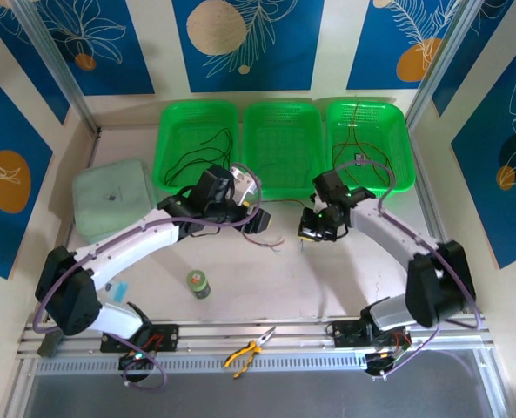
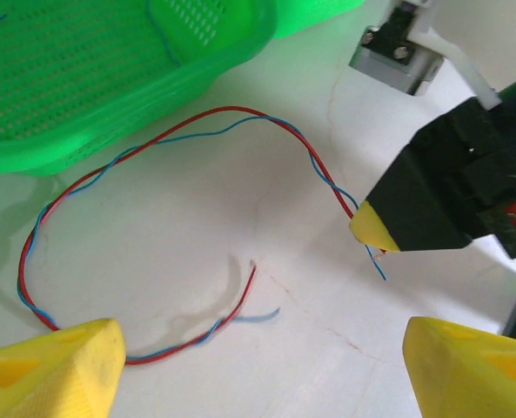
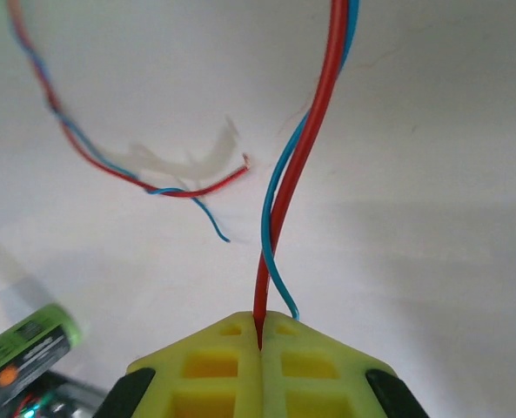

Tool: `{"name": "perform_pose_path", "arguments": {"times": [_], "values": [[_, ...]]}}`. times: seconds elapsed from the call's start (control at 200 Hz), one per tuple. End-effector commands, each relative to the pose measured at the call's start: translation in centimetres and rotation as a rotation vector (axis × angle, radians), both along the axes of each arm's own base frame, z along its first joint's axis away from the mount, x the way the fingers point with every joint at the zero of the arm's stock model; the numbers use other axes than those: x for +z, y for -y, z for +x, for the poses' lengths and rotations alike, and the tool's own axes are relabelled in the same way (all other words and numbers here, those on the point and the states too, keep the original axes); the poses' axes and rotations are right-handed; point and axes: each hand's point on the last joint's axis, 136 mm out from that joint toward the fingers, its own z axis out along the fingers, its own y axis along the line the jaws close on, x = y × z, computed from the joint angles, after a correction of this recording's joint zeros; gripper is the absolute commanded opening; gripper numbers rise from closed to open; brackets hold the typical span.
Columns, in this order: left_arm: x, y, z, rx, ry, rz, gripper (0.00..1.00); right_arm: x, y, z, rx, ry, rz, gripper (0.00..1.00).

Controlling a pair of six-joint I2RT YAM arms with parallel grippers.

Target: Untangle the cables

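Far left on the table (image 1: 345,283): a pale green cloth pad (image 1: 110,202), lying flat. Just right of it, at the back, the left green basket (image 1: 172,122) holds loose black cables (image 1: 204,150). Near the front stands a small green bottle (image 1: 198,283).

Left gripper (image 2: 258,374): yellow fingertips (image 2: 53,374) stand wide apart with nothing between them, high over the table. Ahead of them the red-and-blue twisted pair (image 2: 231,111) lies in an open loop on the table, just beside a basket wall. Its loose red and blue ends curl inside the loop, apart from both fingers.

Yellow-handled pliers (image 1: 249,351) rest on the front rail. The middle green basket (image 1: 284,117) sits behind the pair.

Right gripper (image 3: 259,335): jaws pressed together, pinching the red strand at the pair's other end. The blue strand runs down beside the red to the seam; whether it is pinched too, cannot tell.

Far right, the right green basket (image 1: 398,122) holds thin red cables (image 1: 355,131).
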Motion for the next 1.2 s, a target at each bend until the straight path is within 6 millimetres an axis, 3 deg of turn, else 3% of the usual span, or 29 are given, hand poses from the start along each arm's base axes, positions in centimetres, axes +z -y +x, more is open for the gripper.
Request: {"name": "perform_pose_path", "arguments": {"times": [0.0, 0.25, 0.56, 0.725, 0.835, 0.915, 1.01, 1.09, 1.195], "values": [[2.9, 0.8, -1.0, -0.06, 0.029, -0.106, 0.84, 1.9, -0.3, -2.1, -0.034, -0.037, 0.089, 0.0], [7.4, 1.9, -2.6, -0.143, 0.016, -0.251, 0.84, 9.4, -0.4, -3.6, -0.055, 0.093, 0.247, 0.0], [13.8, 3.4, -5.4, -0.377, 0.112, -0.48, 0.82, 20.2, -0.8, -1.7, -0.099, 0.307, 0.449, 0.0], [16.2, 3.3, -4.6, -0.465, 0.121, -0.604, 0.77, 24.5, -0.7, -0.5, -0.117, 0.391, 0.513, 0.0], [18.6, 3.4, -4.7, -0.569, 0.164, -0.743, 0.74, 26.1, -1.0, 0.2, -0.122, 0.413, 0.563, 0.0], [19.4, 3.7, -3.7, -0.597, 0.143, -0.829, 0.66, 26.7, -1.2, 0.5, -0.116, 0.418, 0.582, 0.0], [20.0, 4.3, -3.4, -0.668, 0.101, -0.893, 0.56, 27.2, -1.4, 0.7, -0.111, 0.424, 0.601, 0.0], [20.3, 4.4, -3.1, -0.688, 0.098, -0.951, 0.53, 27.7, -1.5, 0.9, -0.113, 0.434, 0.618, 0.0], [19.2, 5.0, -2.4, -0.668, 0.077, -0.943, 0.52, 28.3, -1.5, 1.1, -0.118, 0.447, 0.632, 0.0]]}}
